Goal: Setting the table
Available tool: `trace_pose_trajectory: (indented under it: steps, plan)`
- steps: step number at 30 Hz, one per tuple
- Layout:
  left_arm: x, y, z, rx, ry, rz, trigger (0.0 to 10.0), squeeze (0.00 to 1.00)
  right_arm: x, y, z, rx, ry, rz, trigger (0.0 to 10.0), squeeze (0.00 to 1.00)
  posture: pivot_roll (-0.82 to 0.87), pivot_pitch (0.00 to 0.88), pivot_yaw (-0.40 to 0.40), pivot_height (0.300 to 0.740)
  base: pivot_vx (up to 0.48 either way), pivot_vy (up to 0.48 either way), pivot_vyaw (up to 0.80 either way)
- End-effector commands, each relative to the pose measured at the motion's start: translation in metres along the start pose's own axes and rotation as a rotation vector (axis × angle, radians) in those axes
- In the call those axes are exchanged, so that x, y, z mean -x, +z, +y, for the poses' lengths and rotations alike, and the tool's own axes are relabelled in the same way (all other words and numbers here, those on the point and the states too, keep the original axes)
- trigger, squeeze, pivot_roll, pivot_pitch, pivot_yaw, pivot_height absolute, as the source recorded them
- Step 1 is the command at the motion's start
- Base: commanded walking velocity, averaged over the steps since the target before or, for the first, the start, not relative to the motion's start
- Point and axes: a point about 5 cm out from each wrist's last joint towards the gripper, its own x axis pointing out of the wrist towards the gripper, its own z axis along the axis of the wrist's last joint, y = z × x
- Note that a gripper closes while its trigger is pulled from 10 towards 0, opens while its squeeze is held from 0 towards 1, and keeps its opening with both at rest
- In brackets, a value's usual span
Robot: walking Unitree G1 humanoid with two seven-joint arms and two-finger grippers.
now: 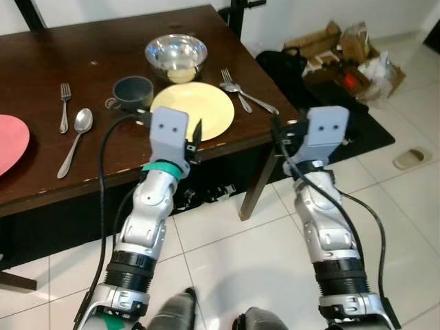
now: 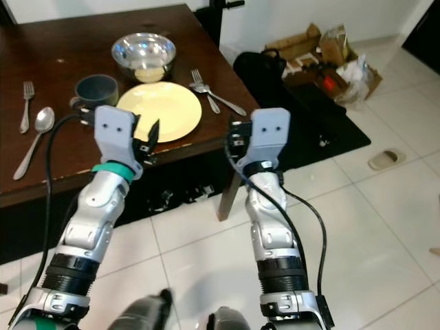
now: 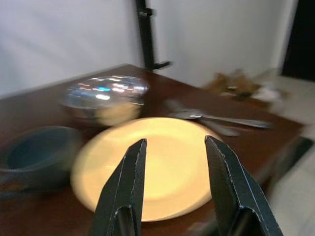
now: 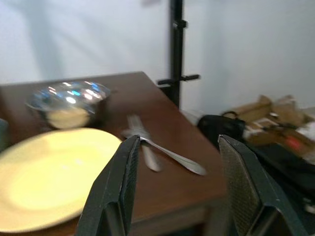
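A yellow plate (image 1: 194, 108) lies near the front right edge of the dark wooden table (image 1: 82, 41). Behind it stands a steel bowl (image 1: 176, 56), and a dark mug (image 1: 132, 92) sits to the plate's left. A fork and spoon pair (image 1: 247, 93) lies right of the plate. Further left are another fork (image 1: 64, 106), a spoon (image 1: 77, 137) and a red plate (image 1: 10, 141). My left gripper (image 3: 174, 142) is open and empty, just short of the yellow plate's near rim. My right gripper (image 4: 179, 140) is open and empty, off the table's corner, facing the fork and spoon pair.
Bags and cardboard boxes (image 1: 344, 55) sit on a dark mat on the floor to the right. A slipper (image 1: 411, 158) lies on the white tiles. A table leg (image 1: 256, 185) stands between my arms. A black stand (image 1: 237, 10) rises behind the table.
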Motion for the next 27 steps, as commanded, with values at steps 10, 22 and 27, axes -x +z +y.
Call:
trace_pose_trajectory:
  steps: [10,22,27]
  plan:
    - [-0.014,0.009,0.045,-0.166,0.034,0.02,10.0,0.0,-0.003,0.007,-0.027,0.07,-0.103,-0.031,10.0,0.0,0.0,0.0,0.027,0.74,0.0,0.0,0.55]
    - [-0.025,0.016,0.05,-0.168,0.07,0.002,10.0,0.0,-0.004,0.018,-0.045,0.134,-0.129,-0.06,10.0,0.0,-0.01,0.0,0.028,0.74,0.402,0.0,0.0]
    - [-0.026,0.02,0.043,-0.162,0.024,-0.028,10.0,0.0,-0.004,0.016,-0.044,0.107,-0.161,-0.061,10.0,0.0,0.0,0.0,0.033,0.74,0.471,0.0,0.0]
